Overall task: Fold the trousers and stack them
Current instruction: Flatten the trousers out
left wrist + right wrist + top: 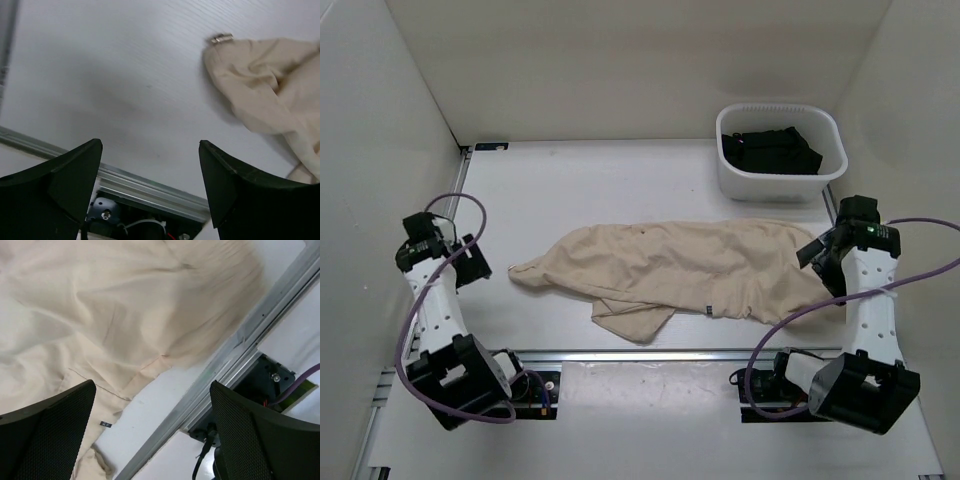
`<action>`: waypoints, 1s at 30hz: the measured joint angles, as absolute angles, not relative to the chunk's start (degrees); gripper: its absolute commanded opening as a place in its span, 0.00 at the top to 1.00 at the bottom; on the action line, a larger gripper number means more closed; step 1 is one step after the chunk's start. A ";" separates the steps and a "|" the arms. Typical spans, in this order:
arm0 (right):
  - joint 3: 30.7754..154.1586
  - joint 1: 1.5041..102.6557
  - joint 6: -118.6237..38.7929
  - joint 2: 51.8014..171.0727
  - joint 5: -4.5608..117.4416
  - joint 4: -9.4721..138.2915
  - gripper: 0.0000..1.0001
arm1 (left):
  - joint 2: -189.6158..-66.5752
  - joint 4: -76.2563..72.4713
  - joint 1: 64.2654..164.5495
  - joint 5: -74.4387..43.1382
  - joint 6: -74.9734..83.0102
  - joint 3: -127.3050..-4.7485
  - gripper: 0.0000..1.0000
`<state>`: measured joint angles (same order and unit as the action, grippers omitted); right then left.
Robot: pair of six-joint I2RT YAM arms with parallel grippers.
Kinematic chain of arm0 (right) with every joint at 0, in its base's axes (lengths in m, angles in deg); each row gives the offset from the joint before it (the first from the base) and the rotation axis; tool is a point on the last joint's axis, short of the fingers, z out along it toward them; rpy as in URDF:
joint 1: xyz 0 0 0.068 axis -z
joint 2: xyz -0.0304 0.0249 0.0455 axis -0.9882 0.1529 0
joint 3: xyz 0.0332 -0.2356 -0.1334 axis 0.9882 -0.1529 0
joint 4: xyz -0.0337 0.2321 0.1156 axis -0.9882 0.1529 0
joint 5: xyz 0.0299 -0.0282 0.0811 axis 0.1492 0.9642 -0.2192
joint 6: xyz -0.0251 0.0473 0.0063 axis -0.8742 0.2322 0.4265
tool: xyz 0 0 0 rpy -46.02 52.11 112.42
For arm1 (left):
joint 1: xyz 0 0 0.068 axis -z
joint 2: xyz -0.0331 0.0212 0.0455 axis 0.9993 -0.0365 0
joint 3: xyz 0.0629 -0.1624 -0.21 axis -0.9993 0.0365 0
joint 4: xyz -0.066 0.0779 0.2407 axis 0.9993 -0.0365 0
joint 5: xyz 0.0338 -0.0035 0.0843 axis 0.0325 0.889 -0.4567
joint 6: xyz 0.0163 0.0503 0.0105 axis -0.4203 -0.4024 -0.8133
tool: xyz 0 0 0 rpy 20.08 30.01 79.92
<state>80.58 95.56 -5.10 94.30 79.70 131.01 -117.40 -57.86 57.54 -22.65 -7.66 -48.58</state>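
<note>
- Trousers are laid crumpled on the table, just in front of the white basket and stretched to its left.
- Dark cloth is seen inside the basket.
- Left end effector: spread wide, nothing gripped; positioned far left of the basket.
- Right end effector: spread wide, nothing gripped; held in front of the basket, above the trousers.

The top camera looks down from high on the near side of the trousers, seeing most of them. Both wrist cameras hang low and close: the left sees their left tip, the right their right end.
</note>
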 measured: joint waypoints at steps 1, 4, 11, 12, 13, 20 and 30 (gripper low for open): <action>79.53 95.53 -5.19 94.32 79.68 130.84 0.01 | -118.25 -58.69 59.22 -21.52 -7.59 -48.10 0.08; 78.44 93.28 -6.98 91.92 78.28 127.93 0.02 | -120.04 -59.57 63.85 -18.83 -7.59 -47.64 0.02; 86.90 61.13 -18.92 99.78 73.93 116.94 0.02 | -131.58 -58.23 72.73 -14.52 -7.57 -50.04 0.00; 89.96 55.69 -21.08 104.42 74.19 115.08 0.02 | -133.55 -57.88 72.18 -14.00 -7.57 -51.33 0.00; 93.78 49.72 -23.38 109.38 74.28 113.51 0.02 | -134.88 -57.67 71.13 -13.45 -7.57 -52.84 0.00; 137.04 24.48 -38.83 152.39 73.12 110.36 0.02 | -135.73 -53.99 58.41 -12.60 -7.53 -62.11 0.00; 142.43 15.71 -40.86 165.62 68.11 105.40 0.02 | -131.78 -54.76 52.27 -12.40 -7.55 -58.06 0.00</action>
<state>142.43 15.71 -40.86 165.62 68.11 105.40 -131.78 -54.76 52.27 -12.40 -7.55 -58.06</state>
